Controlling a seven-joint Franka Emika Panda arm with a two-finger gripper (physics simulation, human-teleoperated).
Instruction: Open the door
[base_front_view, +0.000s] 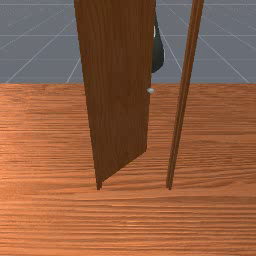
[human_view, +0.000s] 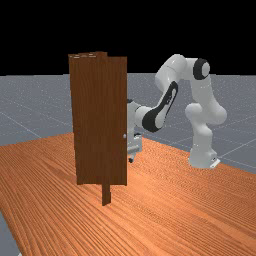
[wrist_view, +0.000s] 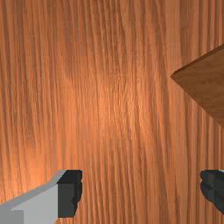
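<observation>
Standing on the worktop (base_front_view: 130, 222): wooden frame (base_front_view: 186, 90), with the door (base_front_view: 117, 100) in it, partly open.
Door's slant: from the frame's post at the front view's left back toward the arm's side, its free edge well apart from the other post.
Knob (base_front_view: 151, 90): small and pale, by the door's free edge.
End effector (human_view: 131, 159): just past the knob-side edge in the far view, its fingers (wrist_view: 70, 192) spread wide.
Wrist view: a door corner near the end effector, apart from both fingers.

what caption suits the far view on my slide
A white and grey arm reaching toward a wooden door that stands ajar
</observation>
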